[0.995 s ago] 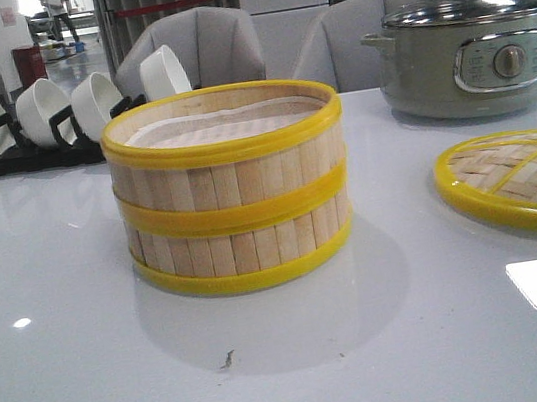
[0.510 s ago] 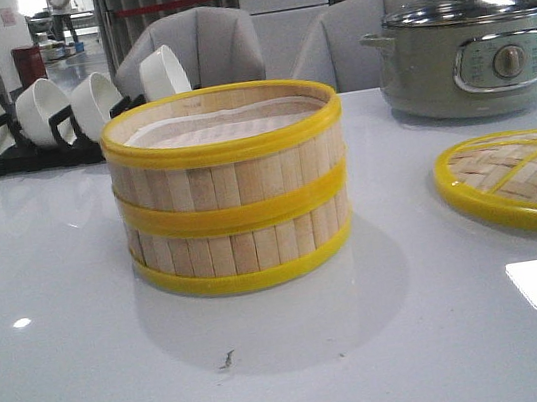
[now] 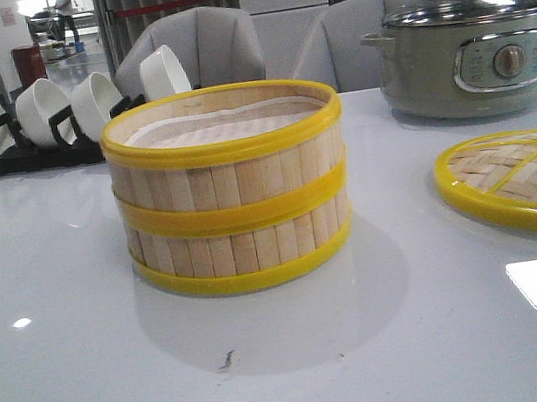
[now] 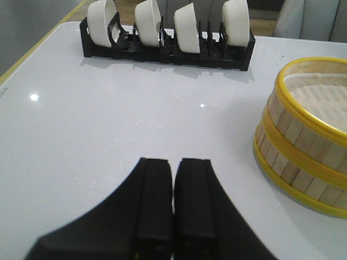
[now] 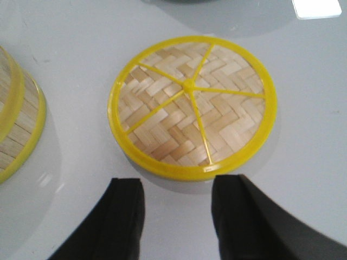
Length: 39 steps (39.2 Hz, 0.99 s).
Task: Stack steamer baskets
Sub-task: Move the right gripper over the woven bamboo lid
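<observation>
The two steamer baskets (image 3: 231, 188) sit one on top of the other in the middle of the front picture, on the shiny white counter (image 3: 91, 369). The top basket rests straight on the bottom one, and their yellow rims meet in a band around the middle. A pale liner shows inside the top basket. In the left wrist picture the stack fills the right edge of the frame.

The flat woven lid (image 3: 516, 179) with its yellow rim and ribs lies on the counter at the right edge of the front picture, well apart from the stack. The grey pot (image 3: 467, 42) with a glass lid stands behind it in the upper right. A black rack (image 3: 28, 146) with four white bowls stands in the upper left.

The left claw (image 4: 173, 179) shows at the bottom of the left wrist picture. Its two black fingers are pressed together and pinch nothing. It is apart from the stack.

The right claw (image 5: 178, 203) shows at the bottom of the right wrist picture. Its fingers are spread with nothing between them. The lid lies just beyond the fingertips, near them, and it is hard to tell if they touch it.
</observation>
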Available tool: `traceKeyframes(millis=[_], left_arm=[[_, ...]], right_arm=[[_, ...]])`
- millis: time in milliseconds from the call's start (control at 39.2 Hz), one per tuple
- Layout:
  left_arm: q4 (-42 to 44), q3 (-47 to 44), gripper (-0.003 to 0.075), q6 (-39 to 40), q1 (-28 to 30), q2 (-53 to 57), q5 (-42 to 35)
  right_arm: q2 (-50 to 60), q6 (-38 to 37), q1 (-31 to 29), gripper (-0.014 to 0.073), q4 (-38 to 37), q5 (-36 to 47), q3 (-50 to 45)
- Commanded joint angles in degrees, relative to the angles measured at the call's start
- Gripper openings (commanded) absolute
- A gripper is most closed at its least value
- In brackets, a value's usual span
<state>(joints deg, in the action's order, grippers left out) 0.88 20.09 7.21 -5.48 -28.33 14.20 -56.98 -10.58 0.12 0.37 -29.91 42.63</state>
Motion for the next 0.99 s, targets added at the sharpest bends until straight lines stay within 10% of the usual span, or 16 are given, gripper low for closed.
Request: traceKeyframes(millis=[0, 969], left_arm=[[-0.5, 1.7, 0.0085, 0.3, 0.1, -0.1, -5.3], [-0.5, 1.7, 0.0085, 0.3, 0.1, -0.1, -5.3]], right_arm=[[-0.7, 0.4, -0.2, 0.0415, -0.4, 2.3, 2.1], [-20.7, 0.4, -0.2, 0.0415, -0.4, 2.2, 14.2]])
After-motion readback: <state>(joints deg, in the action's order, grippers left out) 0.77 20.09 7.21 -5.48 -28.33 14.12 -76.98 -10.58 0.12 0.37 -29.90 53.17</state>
